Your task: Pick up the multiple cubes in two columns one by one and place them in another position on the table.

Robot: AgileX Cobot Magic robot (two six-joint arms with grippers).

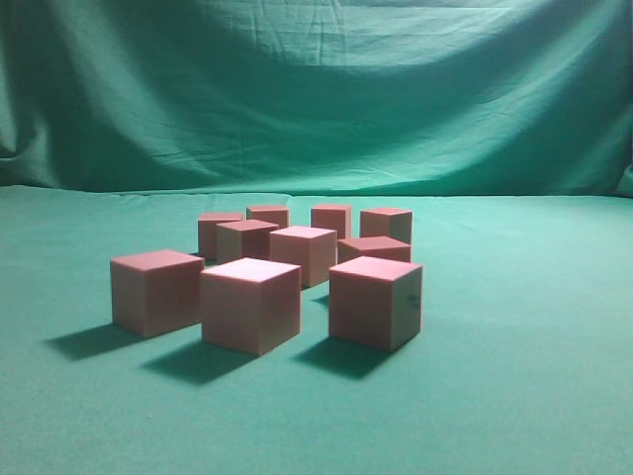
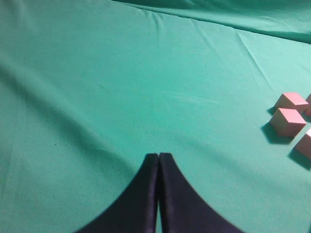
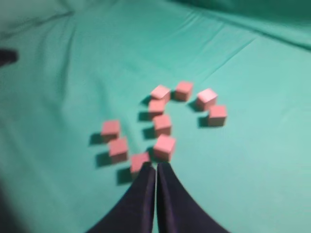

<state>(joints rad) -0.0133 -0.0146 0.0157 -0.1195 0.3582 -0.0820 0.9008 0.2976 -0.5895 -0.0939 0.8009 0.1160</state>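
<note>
Several pink cubes sit on the green cloth [image 1: 514,396]. In the exterior view three stand in front, left [image 1: 156,290], middle [image 1: 250,303] and right [image 1: 375,301], with more behind [image 1: 304,252]. No gripper shows in that view. My right gripper [image 3: 156,166] is shut and empty, high above the cloth; its tips overlap the nearest cubes [image 3: 164,146] in the picture. My left gripper [image 2: 159,156] is shut and empty over bare cloth, with cubes [image 2: 287,121] far off at the right edge.
A green cloth backdrop [image 1: 316,89] hangs behind the table. Bare cloth lies left, right and in front of the cube group. A dark object [image 3: 7,56] shows at the left edge of the right wrist view.
</note>
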